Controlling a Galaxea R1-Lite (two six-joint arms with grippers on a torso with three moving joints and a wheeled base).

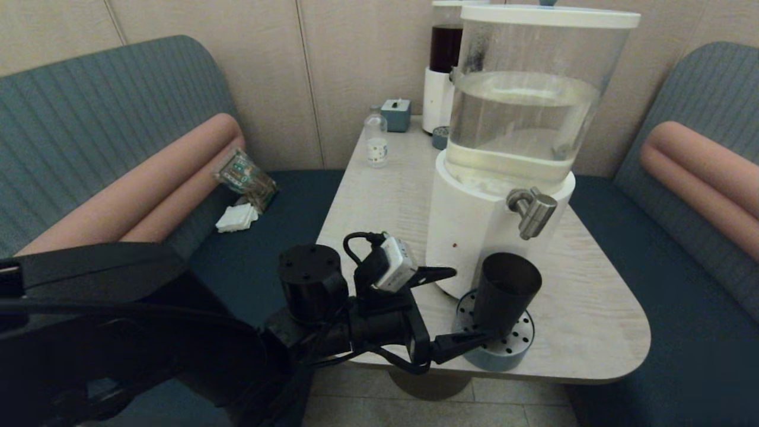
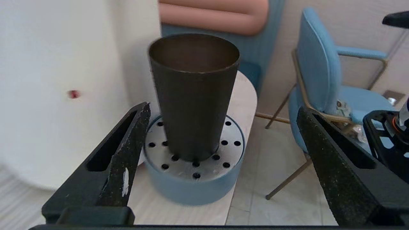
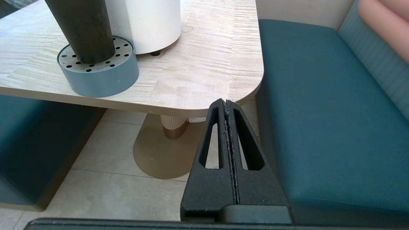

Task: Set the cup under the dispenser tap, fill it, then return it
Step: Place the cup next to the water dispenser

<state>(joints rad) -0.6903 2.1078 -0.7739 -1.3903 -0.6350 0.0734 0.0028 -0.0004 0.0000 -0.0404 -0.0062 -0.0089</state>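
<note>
Nearest to me, my left gripper (image 2: 223,140) was spread wide, its two black fingers (image 2: 127,153) flanking the cup (image 2: 193,95) without touching it. Just ahead of those fingers, the cup stood upright on a round blue drip tray (image 2: 195,185) with a perforated metal top. It was a dark, tapered, handleless tumbler. Above and slightly beyond it hung the dispenser tap (image 1: 532,211), brushed silver. Everything sat on a pale wood-grain table (image 1: 587,320) between teal booth benches. My right gripper (image 3: 227,105), pressed together, waited below the table's edge.

Small clear bottle (image 1: 376,140), blue box (image 1: 396,114), dark-red dispenser (image 1: 442,65) at table's far end.
</note>
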